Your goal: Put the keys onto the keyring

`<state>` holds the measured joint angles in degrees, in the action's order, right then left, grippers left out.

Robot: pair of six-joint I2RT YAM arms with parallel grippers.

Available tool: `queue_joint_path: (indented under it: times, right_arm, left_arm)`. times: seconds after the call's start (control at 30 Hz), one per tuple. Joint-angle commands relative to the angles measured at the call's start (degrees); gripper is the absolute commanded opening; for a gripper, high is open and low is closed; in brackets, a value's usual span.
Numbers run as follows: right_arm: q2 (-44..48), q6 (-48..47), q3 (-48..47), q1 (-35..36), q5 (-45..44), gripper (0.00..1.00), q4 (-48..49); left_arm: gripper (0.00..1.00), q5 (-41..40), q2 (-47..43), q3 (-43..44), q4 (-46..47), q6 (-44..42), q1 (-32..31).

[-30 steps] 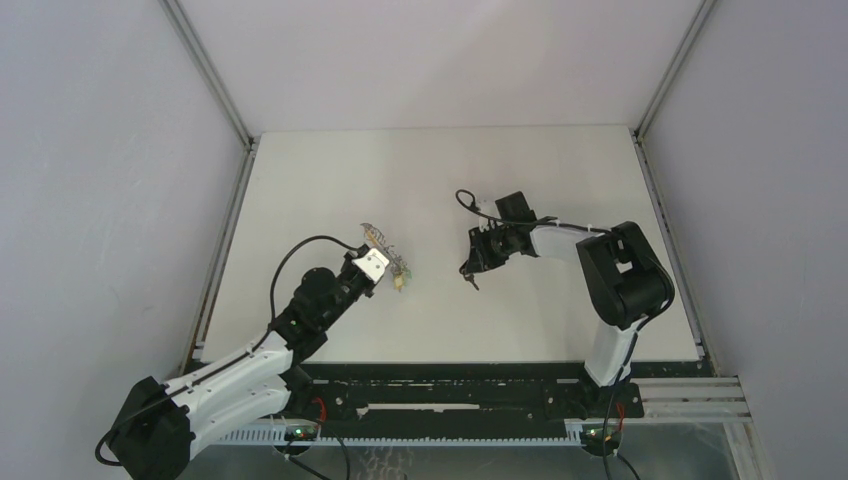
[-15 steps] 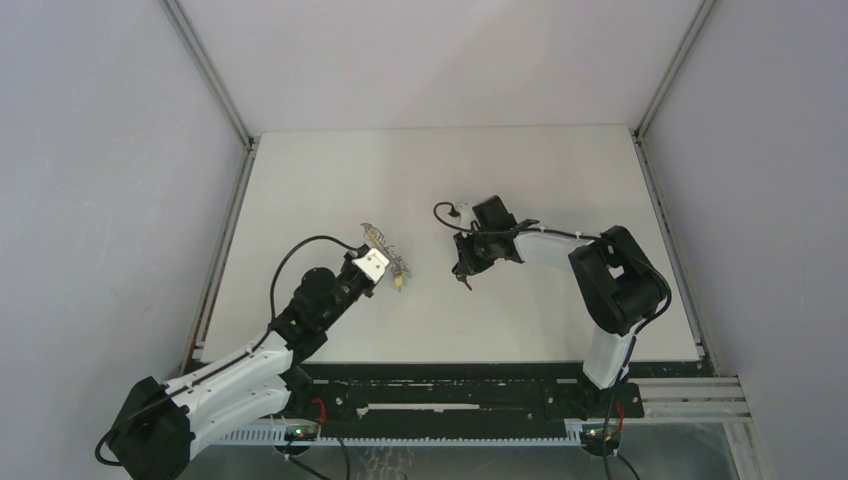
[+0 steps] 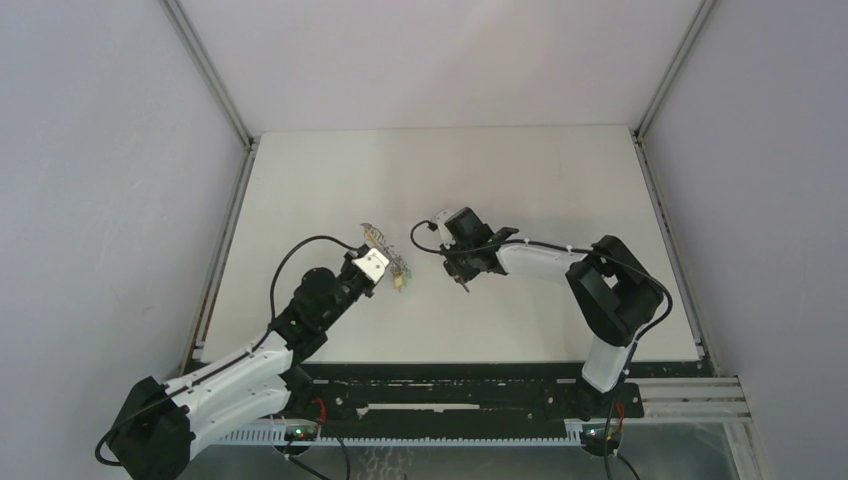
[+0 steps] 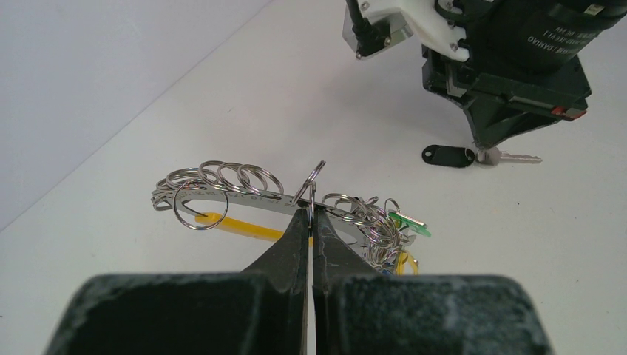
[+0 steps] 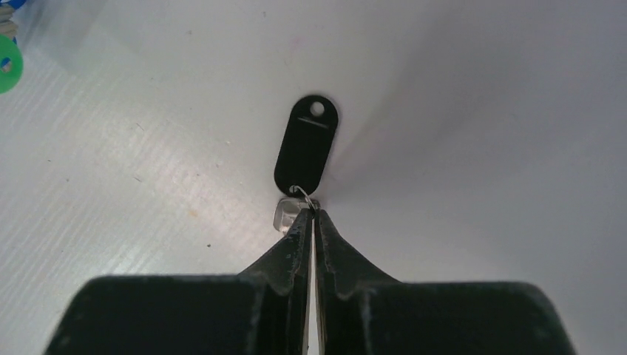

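Observation:
The keyring point(image 4: 244, 198) is a silvery curved bar carrying several small rings, a yellow band point(image 4: 236, 225) and green and blue tags point(image 4: 409, 224). My left gripper point(image 4: 310, 214) is shut on one upright ring of it, well above the table; in the top view the keyring point(image 3: 380, 240) lies across the left gripper point(image 3: 388, 264). The key point(image 5: 307, 146) has a black tag and a short silver blade point(image 4: 510, 157). My right gripper point(image 5: 310, 216) is shut on the key's small ring, low over the table, a short way right of the keyring point(image 3: 462, 280).
The white table point(image 3: 560, 180) is walled at the left, back and right. The right arm's cable point(image 3: 425, 238) loops toward the keyring. One green tag point(image 5: 7, 65) shows at the left edge of the right wrist view.
My right gripper has moved left with the key, closer to the keyring. The left arm and keyring have not moved.

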<state>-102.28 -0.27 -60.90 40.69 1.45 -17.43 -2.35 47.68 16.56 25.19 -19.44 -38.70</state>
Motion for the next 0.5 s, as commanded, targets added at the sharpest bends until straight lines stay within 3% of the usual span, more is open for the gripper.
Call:
queue_joint_path:
  times: [0.0,0.47]
  right_arm:
    - [7.0,-2.1,0.4,1.7,-10.0,0.00,-1.7]
    - [16.8,0.5,8.4,3.9,-19.7,0.00,-5.5]
  left_arm:
    - [0.00,-0.1,-1.3,0.1,4.2,0.9,0.3]
    - [0.00,0.0,-2.7,-0.2,4.4,1.3,0.3]
